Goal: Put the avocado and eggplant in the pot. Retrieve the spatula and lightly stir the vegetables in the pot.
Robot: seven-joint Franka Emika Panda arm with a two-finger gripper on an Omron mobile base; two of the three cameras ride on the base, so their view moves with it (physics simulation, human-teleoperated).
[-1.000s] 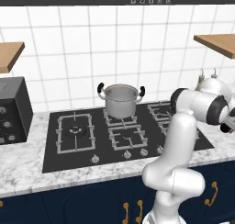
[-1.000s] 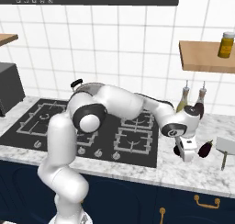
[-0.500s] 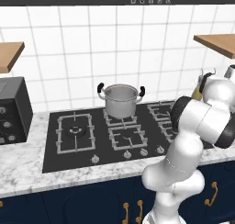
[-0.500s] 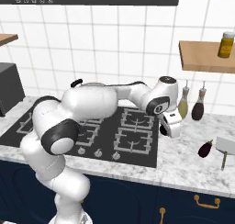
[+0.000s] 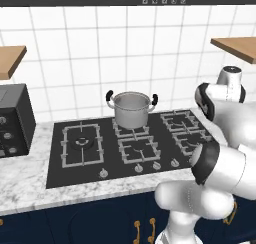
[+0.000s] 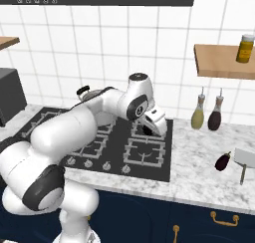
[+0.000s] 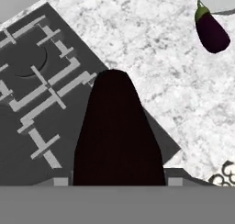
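Observation:
In the hand view a dark, pear-shaped avocado (image 7: pixel 117 131) sits between the jaws of my gripper (image 7: pixel 118 175) and hides the fingertips. In the right base view the gripper (image 6: pixel 151 127) hangs over the right burners of the hob, shut on that dark avocado (image 6: pixel 146 130). The steel pot (image 5: pixel 131 108) stands on the back middle burner, and my arm partly hides the pot (image 6: pixel 89 94). On the marble counter to the right lies the purple eggplant (image 6: pixel 222 161) (image 7: pixel 211 32). Beside it is the spatula (image 6: pixel 243 163), with a pale blade and thin handle.
The black hob (image 5: pixel 85 160) covers the counter's middle, with knobs along its front. Two bottles (image 6: pixel 206 115) stand against the wall on the right under a wooden shelf (image 6: pixel 221 61) with a jar. A dark appliance (image 5: pixel 12 120) sits at the far left.
My arm has swung left and upward from the right counter near the eggplant to above the hob, with the dark avocado in the gripper. The eggplant and spatula stay put.

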